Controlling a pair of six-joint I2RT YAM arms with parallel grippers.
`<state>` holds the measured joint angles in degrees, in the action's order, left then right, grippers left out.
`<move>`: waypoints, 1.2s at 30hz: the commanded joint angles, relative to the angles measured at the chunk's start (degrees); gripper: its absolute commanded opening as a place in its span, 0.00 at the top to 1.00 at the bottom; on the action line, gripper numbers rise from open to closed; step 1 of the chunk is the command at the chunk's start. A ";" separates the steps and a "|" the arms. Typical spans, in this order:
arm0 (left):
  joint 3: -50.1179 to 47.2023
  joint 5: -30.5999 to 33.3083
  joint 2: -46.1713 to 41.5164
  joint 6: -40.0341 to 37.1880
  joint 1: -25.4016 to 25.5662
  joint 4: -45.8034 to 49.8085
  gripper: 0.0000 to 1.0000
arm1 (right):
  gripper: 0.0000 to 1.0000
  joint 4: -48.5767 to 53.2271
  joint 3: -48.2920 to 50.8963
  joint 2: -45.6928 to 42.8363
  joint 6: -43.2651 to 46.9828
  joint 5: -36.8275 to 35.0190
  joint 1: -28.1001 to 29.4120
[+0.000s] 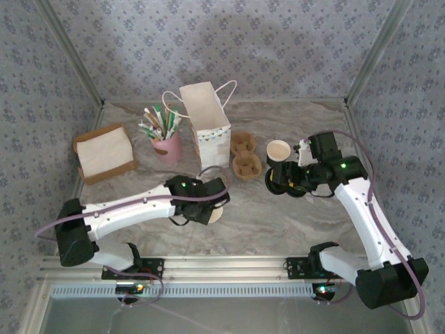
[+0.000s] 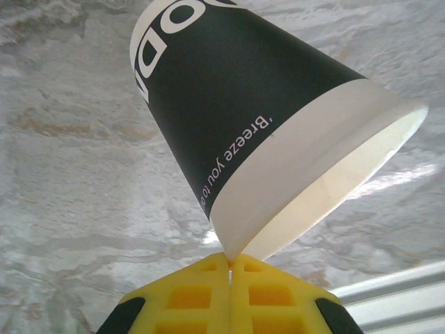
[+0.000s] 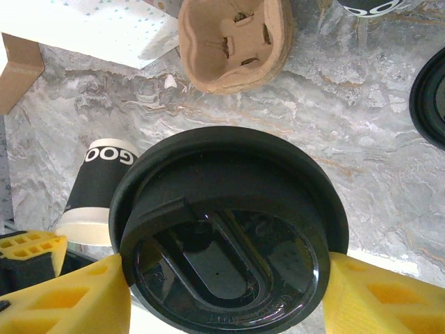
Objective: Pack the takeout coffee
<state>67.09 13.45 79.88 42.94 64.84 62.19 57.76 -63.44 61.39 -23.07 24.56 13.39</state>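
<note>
- Above the desk [image 1: 278, 223], the top view shows the takeout coffee [image 1: 278, 152] standing upright with no lid, right of the cardboard cup carrier [image 1: 245, 154] and just behind the right end effector [image 1: 287, 182]. That end effector holds a black lid [image 1: 281, 185] well above the desk.
- At mid-desk in the same view, the left end effector [image 1: 211, 205] is clamped on a dark paper cup [image 1: 217, 214]. Further back stand a white paper bag [image 1: 206, 125], a pink cup of straws [image 1: 165, 142] and a brown napkin box [image 1: 104, 153].
- Left wrist view: the left end effector [image 2: 229, 261] has its yellow fingers [image 2: 188, 299] pressed together, pinching the rim of the dark paper cup [image 2: 229, 111]. The cup is tilted, its pale inside showing, over the marbled desk [image 2: 62, 174].
- Right wrist view: the right end effector [image 3: 226, 292] grips the black lid [image 3: 222, 229] by its edge between two yellow fingers [image 3: 76, 299].
- Beyond it on the desk [image 3: 361, 139] are the cup carrier [image 3: 236, 42] and a corner of the white paper bag [image 3: 104, 28]. At the left is the dark paper cup [image 3: 97, 184], with the left end effector [image 3: 24, 247] at its rim. A second lid [image 3: 432, 97] lies at the right edge.
</note>
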 commanded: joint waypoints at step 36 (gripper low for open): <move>-15.59 -53.66 -0.34 18.64 -23.63 -32.11 1.00 | 0.35 2.35 -1.51 0.07 2.94 3.97 0.13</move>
<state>51.66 -38.20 78.91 60.71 41.93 32.67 58.76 -63.46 60.86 -21.34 27.49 13.17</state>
